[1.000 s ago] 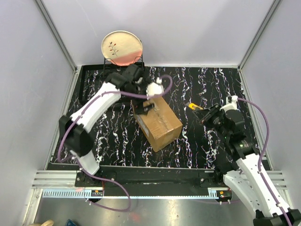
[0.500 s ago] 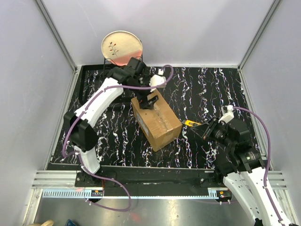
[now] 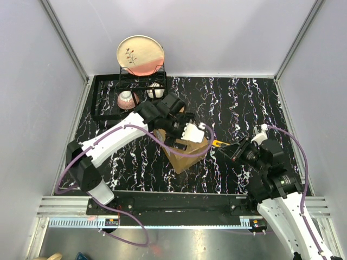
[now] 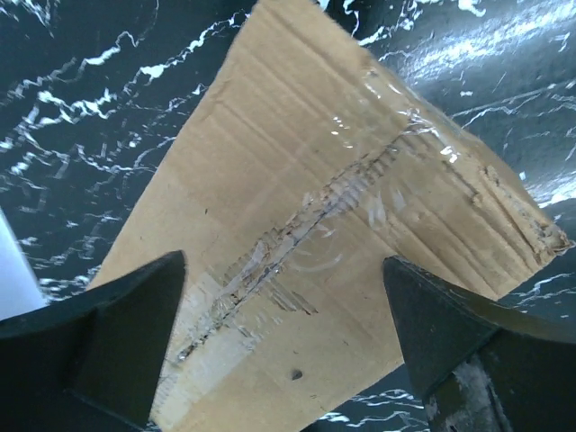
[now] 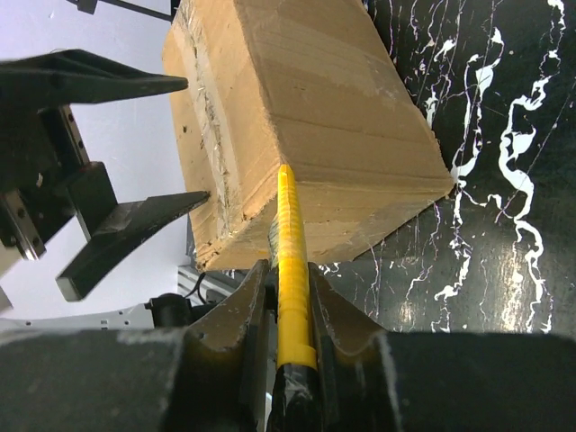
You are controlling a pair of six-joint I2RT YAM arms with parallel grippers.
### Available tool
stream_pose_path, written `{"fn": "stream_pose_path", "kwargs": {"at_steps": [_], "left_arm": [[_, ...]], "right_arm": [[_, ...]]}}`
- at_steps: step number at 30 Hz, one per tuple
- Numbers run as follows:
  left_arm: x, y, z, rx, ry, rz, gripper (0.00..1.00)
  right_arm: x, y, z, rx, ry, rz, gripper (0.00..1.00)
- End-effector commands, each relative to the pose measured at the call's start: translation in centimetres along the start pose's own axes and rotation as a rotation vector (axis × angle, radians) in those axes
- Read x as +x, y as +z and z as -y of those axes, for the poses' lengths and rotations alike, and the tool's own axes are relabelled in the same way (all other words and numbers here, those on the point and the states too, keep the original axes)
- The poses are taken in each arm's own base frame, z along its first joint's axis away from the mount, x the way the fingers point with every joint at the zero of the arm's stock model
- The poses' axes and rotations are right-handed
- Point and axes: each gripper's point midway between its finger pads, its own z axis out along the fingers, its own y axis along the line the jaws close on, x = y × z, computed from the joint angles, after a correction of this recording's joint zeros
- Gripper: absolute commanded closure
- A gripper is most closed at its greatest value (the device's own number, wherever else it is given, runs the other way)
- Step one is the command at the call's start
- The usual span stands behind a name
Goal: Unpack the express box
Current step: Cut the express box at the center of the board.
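Our right gripper (image 5: 286, 270) is pinching a yellow box cutter (image 5: 292, 261), its fingers pressed against both sides of the handle. The cutter points straight ahead, away from the wrist. Directly in front of its tip sits the express box (image 5: 306, 108), a brown carton lying on the black marbled table (image 3: 244, 103). The tip appears to touch an edge of the box, just off to one side of the tape seam (image 4: 297, 225).

Above the box, to the left of the cutter, our left gripper (image 4: 281, 265) hangs with its fingers spread wide. It straddles the taped face and holds nothing, and we cannot tell whether it touches the cardboard.

We judge several risks. With nothing pinning it, the box could slide or pivot away under the cutter's push. Starting beside the seam, the cutter could score bare cardboard instead of tape. Driven too deep, it could slice the contents. The spread left fingers sit close to the cutter's path and could be struck.
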Motion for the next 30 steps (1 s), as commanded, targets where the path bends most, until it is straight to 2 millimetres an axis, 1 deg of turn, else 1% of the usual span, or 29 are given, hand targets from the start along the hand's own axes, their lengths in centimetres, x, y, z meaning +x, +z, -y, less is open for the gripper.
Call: {"fn": "stream_pose_path", "kwargs": {"at_steps": [1,5,8,10,13,14,15,16,19,24,30], "left_arm": [[-2.0,-1.0,-1.8,-0.167,0.277,0.006,0.01],[-2.7,-0.3,-2.4,-0.209,0.308,0.019,0.01],[-3.0,-0.5,-3.3,-0.232,0.323,0.015,0.01],[-3.0,-0.3,-3.3,-0.221,0.344,0.012,0.01],[-2.5,0.7,-2.4,-0.171,0.354,0.007,0.01],[-1.9,1.2,-1.7,-0.142,0.350,-0.003,0.01],[-1.8,1.3,-1.4,-0.132,0.352,-0.005,0.01],[-1.2,1.7,-0.8,-0.106,0.352,-0.010,0.01],[-0.8,2.2,0.1,-0.082,0.342,-0.009,0.01],[-0.3,3.5,0.7,-0.053,0.313,-0.007,0.01],[1.2,5.6,1.5,-0.025,0.301,-0.022,0.01]], "right_arm": [[0.1,0.4,0.3,-0.004,0.046,0.015,1.00],[0.1,0.5,0.4,-0.010,0.046,0.016,1.00],[0.2,0.4,0.5,-0.011,0.045,0.021,1.00],[0.2,0.5,0.6,-0.009,0.043,0.023,1.00],[0.2,0.6,0.7,-0.007,0.042,0.023,1.00],[0.1,0.6,0.7,-0.006,0.041,0.025,1.00],[0.1,0.7,0.7,-0.005,0.041,0.026,1.00],[-0.1,0.7,0.6,-0.008,0.039,0.032,1.00],[-0.2,0.7,0.5,-0.009,0.034,0.033,1.00],[-0.3,0.9,0.4,-0.019,0.035,0.036,1.00],[-0.2,1.1,0.3,-0.038,0.049,0.038,1.00]]}}
